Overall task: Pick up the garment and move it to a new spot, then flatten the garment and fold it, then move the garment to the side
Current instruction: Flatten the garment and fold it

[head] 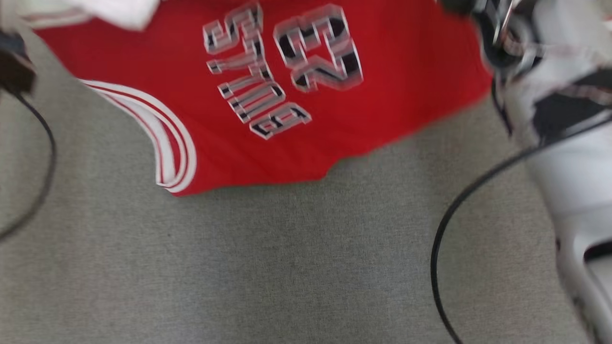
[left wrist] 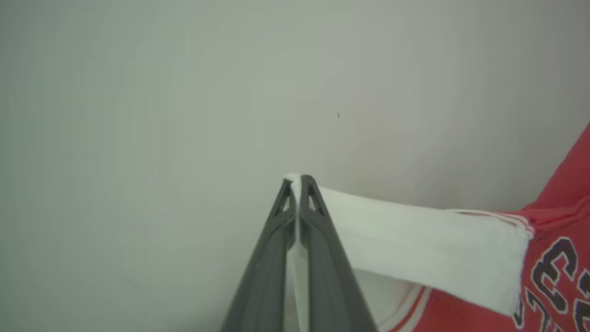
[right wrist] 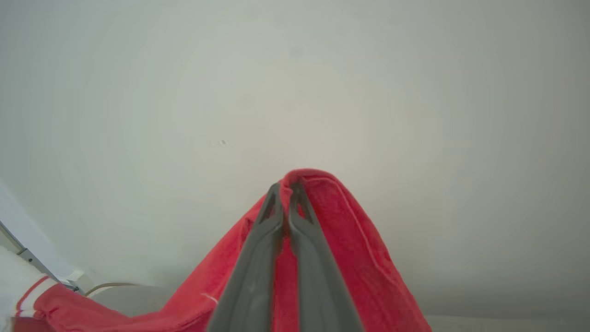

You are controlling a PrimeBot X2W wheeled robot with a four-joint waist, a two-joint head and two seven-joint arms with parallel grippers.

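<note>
Clamping the white strap [left wrist: 415, 244] of the red jersey [head: 382, 95] in the left gripper [left wrist: 298, 182], pinching its red edge in the right gripper [right wrist: 286, 189].

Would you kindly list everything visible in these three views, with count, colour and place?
jersey: one, red with white trim and lettering, upper part of the head view.
surface: one, grey cloth, under the jersey.
cables: two, black, one at each side of the head view.
right arm: one, pale, right edge of the head view.
left gripper: one, dark, shut on a white part of the jersey.
right gripper: one, dark, shut on a red edge of the jersey.
</note>
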